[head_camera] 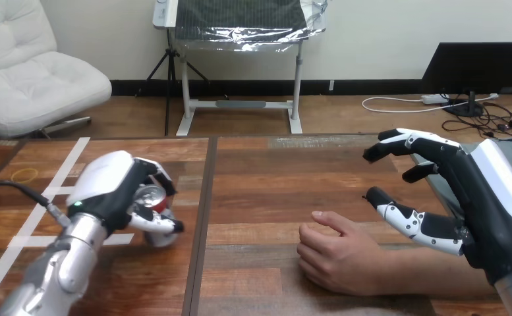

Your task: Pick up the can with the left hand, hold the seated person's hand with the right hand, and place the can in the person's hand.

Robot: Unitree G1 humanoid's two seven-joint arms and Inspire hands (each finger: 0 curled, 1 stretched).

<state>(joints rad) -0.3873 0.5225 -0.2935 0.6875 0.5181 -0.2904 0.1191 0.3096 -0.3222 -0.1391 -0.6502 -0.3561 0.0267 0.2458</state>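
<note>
A red and silver can (155,199) is in my grip at the left. My left hand (111,187) is wrapped round it, fingers and thumb curled on its sides; much of the can is hidden by the hand. The person's hand (335,253) lies on the table at the centre right, loosely curled, thumb pointing left, its forearm running off to the right. My right hand (460,197) hovers open just right of and above it, fingers spread toward the left, thumb low near the person's wrist. The two are apart.
White tape lines (49,191) cross the table's left part, and a yellow rubber band (24,175) lies near the far left edge. A dark seam (203,197) runs down the table between the can and the person's hand.
</note>
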